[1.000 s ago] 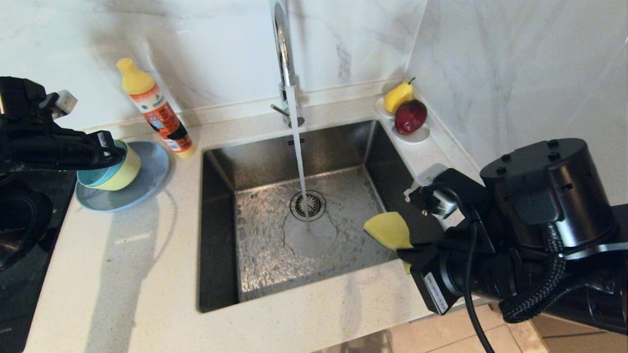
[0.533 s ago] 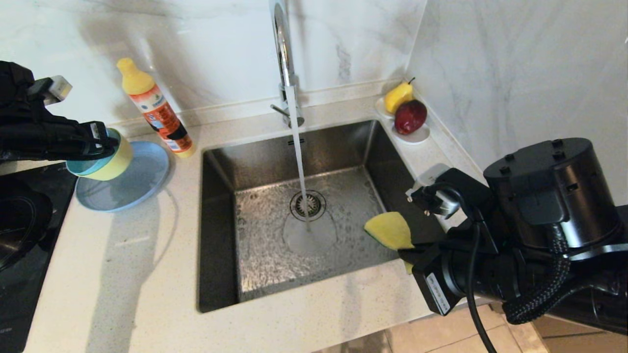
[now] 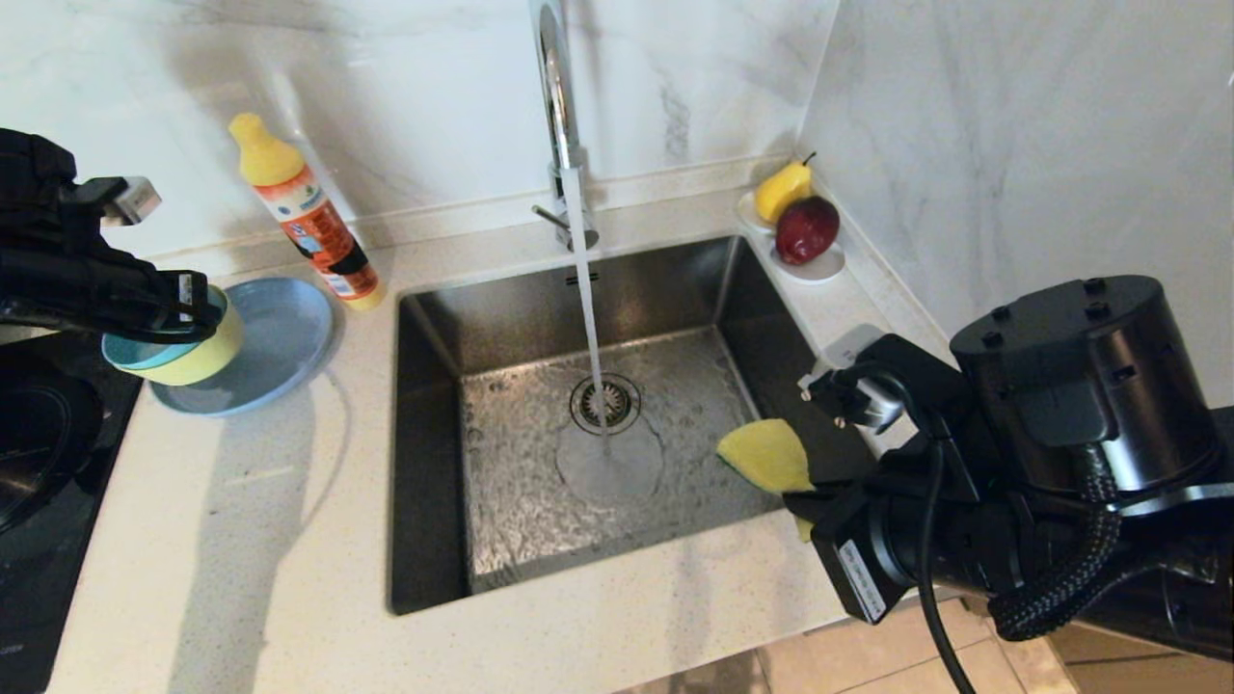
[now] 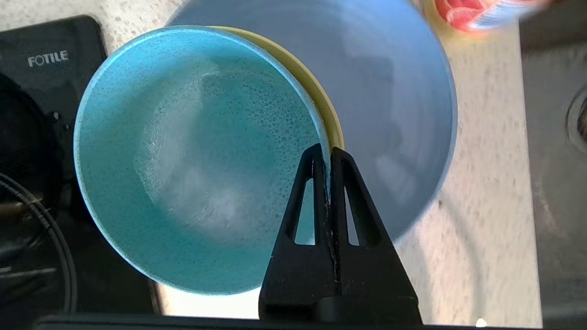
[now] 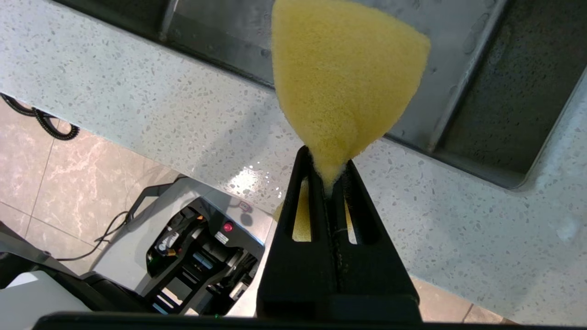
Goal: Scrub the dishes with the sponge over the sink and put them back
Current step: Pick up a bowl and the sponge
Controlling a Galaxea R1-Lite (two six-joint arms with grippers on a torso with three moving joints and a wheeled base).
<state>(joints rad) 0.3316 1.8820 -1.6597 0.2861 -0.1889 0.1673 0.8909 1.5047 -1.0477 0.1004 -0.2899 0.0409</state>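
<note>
The left gripper is clamped on the rims of two nested bowls, its fingers pinched together on their right edge. The blue bowl sits inside the yellow bowl, and both hang in the air at the far left of the scene, tilted, over the left part of the plate and the edge of a black cooktop. The plate lies flat on the counter, left of the sink, with an orange bottle standing just beyond its far right edge. The right gripper is clenched on one corner of the sponge, which sticks out from the fingers in a fan shape, yellow face up, over the near right part of the sink. Water runs from the faucet down onto the sink floor beside the drain, well to the left of the sponge. At the far right corner of the counter, two small white dishes hold a yellow pear and a dark red fruit.
</note>
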